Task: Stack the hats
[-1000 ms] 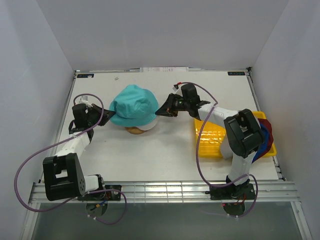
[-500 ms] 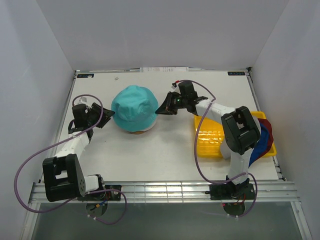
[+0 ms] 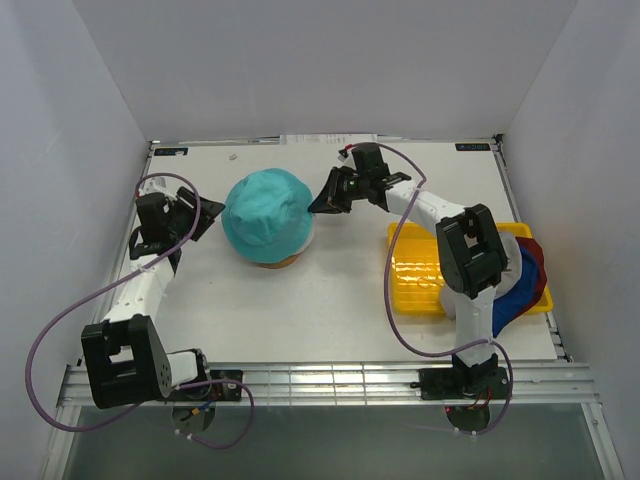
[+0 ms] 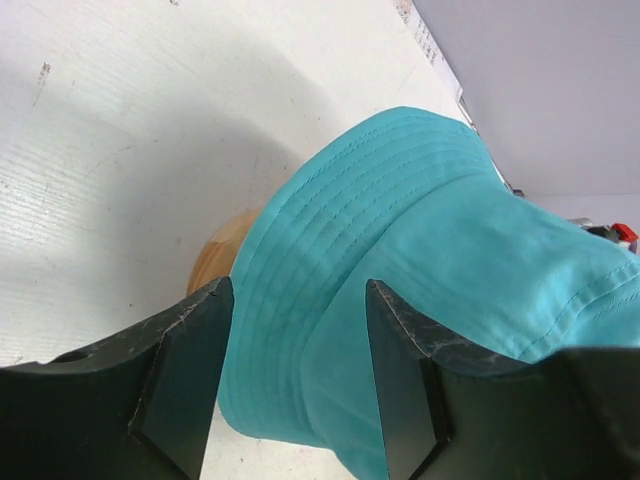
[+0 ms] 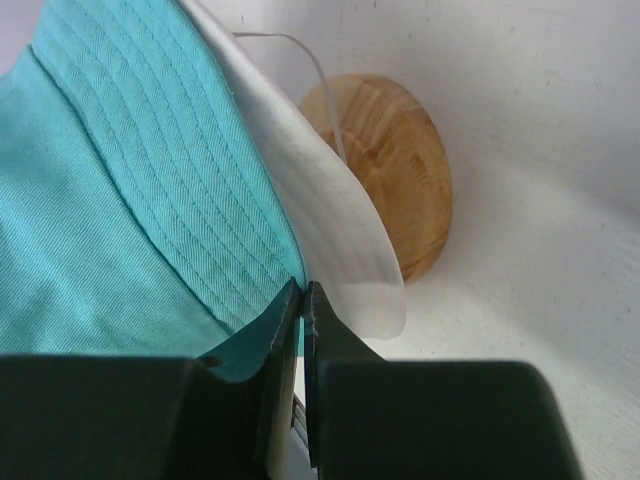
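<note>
Presently on stand: teal hat (image 3: 265, 215), crown up, draped over wooden stand (image 3: 272, 262), left of centre on table (image 3: 330, 310); only a sliver of the stand's base showing under the near brim.
Teal hat, look: soft bucket shape, rounded crown, floppy brim with rows of concentric stitching; a separate white hat beneath it shows past the right brim.
Left gripper (image 4: 298, 285): jaws spread wide, holding nothing; just beside the left brim, which shows between the fingers in the wrist view; contact not clear.
Right gripper (image 5: 302, 290): fingers pressed together on the edge of the right brim, where teal lies over the white hat.
Other hats: royal blue hat (image 3: 522, 298) and dark red hat (image 3: 535, 255) bunched at the far right end of yellow tray (image 3: 415, 270), partly hidden behind right arm; shapes hard to read.
Tray position: right side of table, well apart from the stand.
</note>
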You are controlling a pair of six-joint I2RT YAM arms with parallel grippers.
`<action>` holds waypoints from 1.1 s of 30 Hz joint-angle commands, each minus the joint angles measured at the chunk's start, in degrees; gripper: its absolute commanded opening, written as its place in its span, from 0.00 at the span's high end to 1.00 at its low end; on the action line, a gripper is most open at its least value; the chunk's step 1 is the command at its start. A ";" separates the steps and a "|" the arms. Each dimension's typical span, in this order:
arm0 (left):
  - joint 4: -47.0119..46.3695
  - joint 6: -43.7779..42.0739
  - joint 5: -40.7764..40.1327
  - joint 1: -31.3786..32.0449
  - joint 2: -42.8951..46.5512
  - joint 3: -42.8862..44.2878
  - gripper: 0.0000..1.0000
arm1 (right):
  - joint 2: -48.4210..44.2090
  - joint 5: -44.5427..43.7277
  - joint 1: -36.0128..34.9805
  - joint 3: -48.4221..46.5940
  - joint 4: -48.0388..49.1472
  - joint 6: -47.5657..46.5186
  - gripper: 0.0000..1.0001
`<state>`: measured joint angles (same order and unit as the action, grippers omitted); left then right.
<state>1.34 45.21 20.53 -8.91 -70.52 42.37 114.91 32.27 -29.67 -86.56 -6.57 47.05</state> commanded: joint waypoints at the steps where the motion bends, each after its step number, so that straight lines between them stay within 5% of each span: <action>1: 1.12 -0.83 0.56 -0.50 -1.02 2.98 0.34 | 2.50 1.13 0.67 -6.68 -4.58 -2.75 0.92; 16: -2.99 0.84 4.42 -1.82 -3.66 1.84 0.35 | 13.14 5.43 2.69 -22.15 -10.66 -4.42 0.92; 33: -11.19 6.29 9.00 -1.99 -6.74 -3.08 0.39 | 14.73 6.58 2.78 -24.00 -10.83 -4.24 0.92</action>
<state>-6.79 50.54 28.40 -10.61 -78.06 39.79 128.88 38.13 -27.38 -108.16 -17.52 43.18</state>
